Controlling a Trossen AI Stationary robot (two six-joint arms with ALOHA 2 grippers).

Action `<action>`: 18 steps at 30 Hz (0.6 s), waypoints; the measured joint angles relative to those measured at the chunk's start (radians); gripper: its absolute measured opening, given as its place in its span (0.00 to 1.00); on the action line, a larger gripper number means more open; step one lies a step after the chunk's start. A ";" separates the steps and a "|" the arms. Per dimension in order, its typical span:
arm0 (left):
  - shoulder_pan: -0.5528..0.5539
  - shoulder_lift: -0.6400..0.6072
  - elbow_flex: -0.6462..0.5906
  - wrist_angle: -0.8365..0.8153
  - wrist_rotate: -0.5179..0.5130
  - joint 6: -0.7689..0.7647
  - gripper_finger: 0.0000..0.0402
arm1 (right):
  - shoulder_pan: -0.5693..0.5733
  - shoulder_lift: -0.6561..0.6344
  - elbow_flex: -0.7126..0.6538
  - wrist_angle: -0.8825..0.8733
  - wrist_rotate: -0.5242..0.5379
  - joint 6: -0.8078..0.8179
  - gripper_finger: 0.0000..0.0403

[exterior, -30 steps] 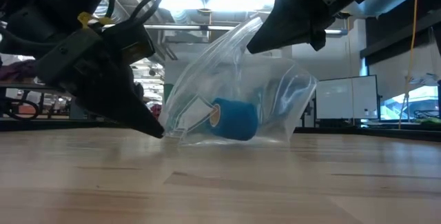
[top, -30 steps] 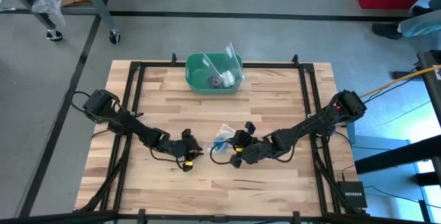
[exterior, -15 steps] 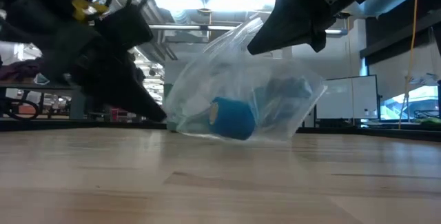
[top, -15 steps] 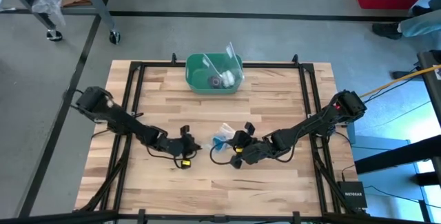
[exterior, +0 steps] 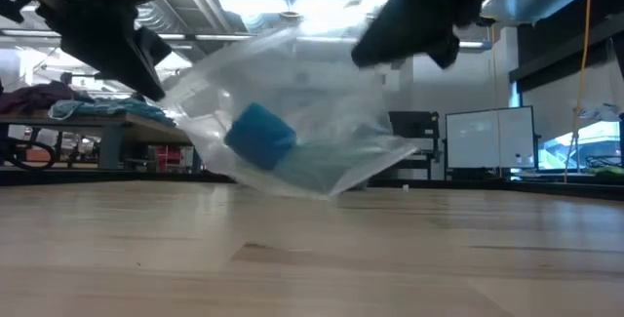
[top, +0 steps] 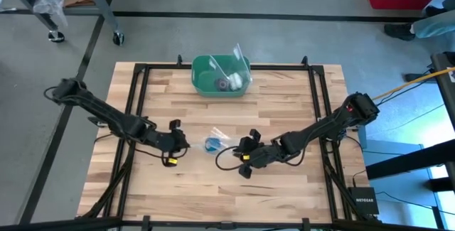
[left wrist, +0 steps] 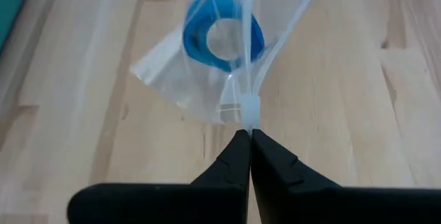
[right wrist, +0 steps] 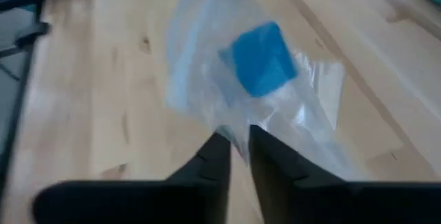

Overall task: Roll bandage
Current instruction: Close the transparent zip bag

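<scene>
My left gripper (left wrist: 246,136) is pinched tight on one edge of a clear plastic bag (left wrist: 207,79), the two finger tips meeting on the crumpled film. My right gripper (right wrist: 236,143) has the opposite edge of the same bag between its fingers (right wrist: 212,160), which stand a little apart with the film running through the gap; I cannot tell whether they grip it or just bracket it.

Inside the bag, between my two grippers, sits the bandage (top: 212,143) as a compact bright blue roll. In the low view the bag hangs stretched above the wooden table (exterior: 312,249), and the roll (exterior: 259,136) rides toward the end nearer my left gripper.

Beyond the bag, at the far edge of the table, a green plastic bin (top: 221,75) holds a dark round object, some white material and a clear sheet sticking up from it.
</scene>
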 joint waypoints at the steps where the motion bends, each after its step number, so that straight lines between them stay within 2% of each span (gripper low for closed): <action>1: 0.000 -0.014 0.000 -0.013 0.000 -0.003 0.00 | 0.000 -0.006 0.022 -0.024 -0.014 -0.008 0.18; 4: 0.000 -0.044 0.000 -0.029 0.000 -0.012 0.00 | 0.000 -0.016 0.110 -0.125 -0.055 -0.053 0.31; 8: 0.000 -0.054 0.000 -0.028 0.000 -0.012 0.00 | 0.000 -0.016 0.226 -0.205 -0.057 -0.153 0.43; 13: 0.000 -0.054 0.000 -0.027 0.000 -0.027 0.00 | -0.051 0.029 0.291 -0.039 -0.008 -0.295 0.48; 15: 0.000 -0.054 0.000 -0.027 0.000 -0.030 0.00 | -0.082 0.084 0.318 0.051 -0.042 -0.377 0.48; 18: 0.000 -0.054 0.000 -0.027 0.001 -0.030 0.00 | -0.126 0.185 0.403 0.087 -0.086 -0.484 0.48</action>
